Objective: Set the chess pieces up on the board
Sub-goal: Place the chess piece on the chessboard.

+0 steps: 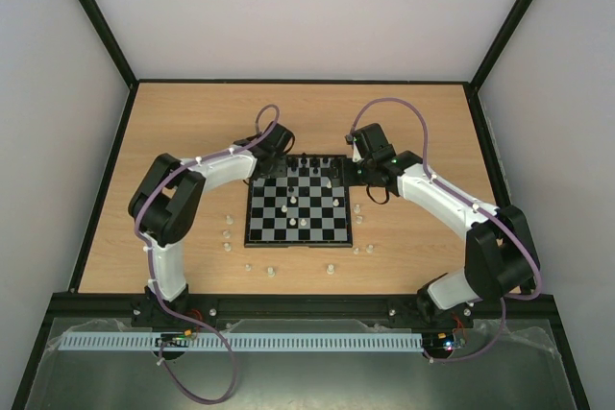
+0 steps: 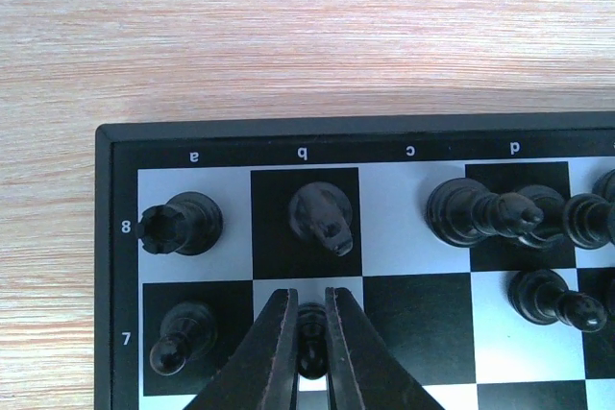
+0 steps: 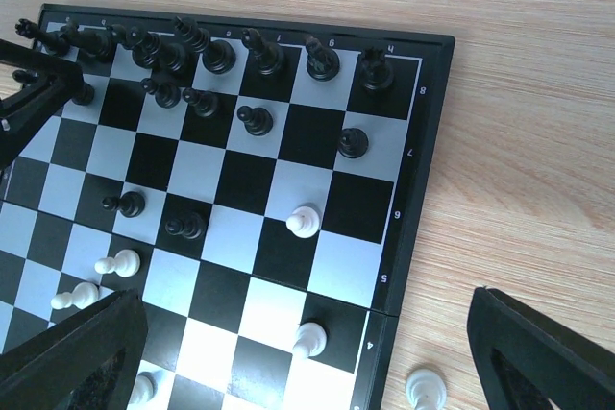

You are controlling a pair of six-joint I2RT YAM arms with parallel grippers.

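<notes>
The board (image 1: 298, 242) lies mid-table between the arms. My left gripper (image 2: 309, 293) is over its far left corner (image 1: 272, 170), shut on a black pawn (image 2: 311, 335) standing on the pale square in front of the black knight (image 2: 322, 218). A black rook (image 2: 181, 225) and another pawn (image 2: 181, 338) stand to its left. Black chess pieces (image 3: 219, 53) fill the far rows. A few white pieces (image 3: 304, 221) stand mid-board. My right gripper (image 3: 307, 304) hovers open over the board's right side (image 1: 360, 168), holding nothing.
Loose whitish pieces lie on the wooden table left (image 1: 227, 233), in front (image 1: 270, 271) and right (image 1: 357, 210) of the board. One white pawn (image 3: 426, 388) sits just off the board's right rim (image 3: 437, 122). Black frame rails border the table.
</notes>
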